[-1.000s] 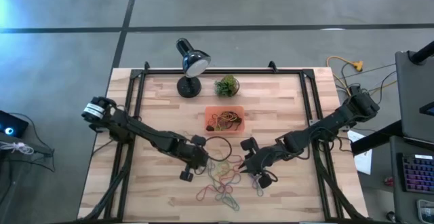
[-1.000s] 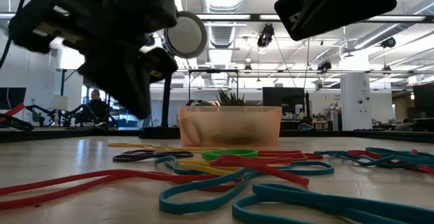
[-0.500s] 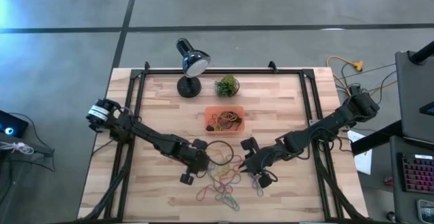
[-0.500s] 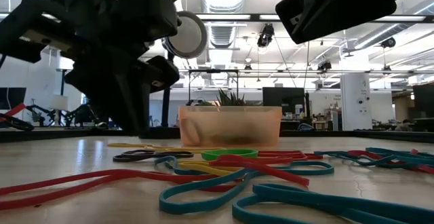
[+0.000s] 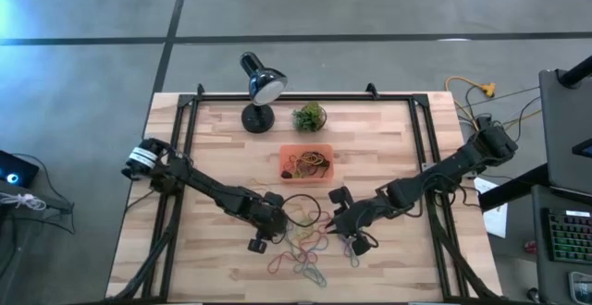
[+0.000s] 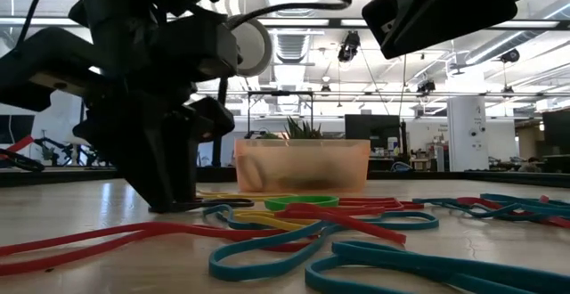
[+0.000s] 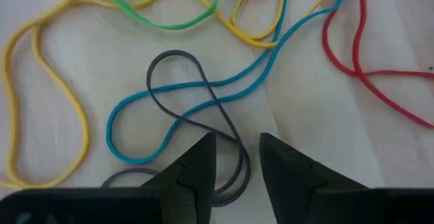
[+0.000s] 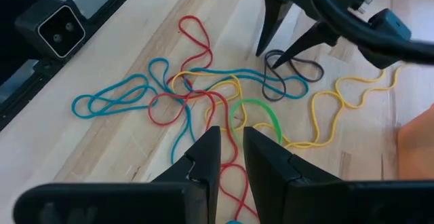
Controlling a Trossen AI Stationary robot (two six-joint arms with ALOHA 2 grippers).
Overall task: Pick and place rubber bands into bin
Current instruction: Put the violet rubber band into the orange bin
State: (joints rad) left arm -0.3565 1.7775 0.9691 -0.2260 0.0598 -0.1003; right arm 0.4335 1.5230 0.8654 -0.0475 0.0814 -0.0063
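Wood table [image 5: 213, 139], rubber bands [image 5: 305, 245], open-plan room

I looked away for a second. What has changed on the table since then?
The left gripper has come down to the table and opened, its fingers now straddling the grey rubber band; nothing is gripped yet. The right gripper, the bin and the other rubber bands stayed as they were.

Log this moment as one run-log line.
left gripper: open, astride grey band | right gripper: above pile, empty | bin: some bands inside
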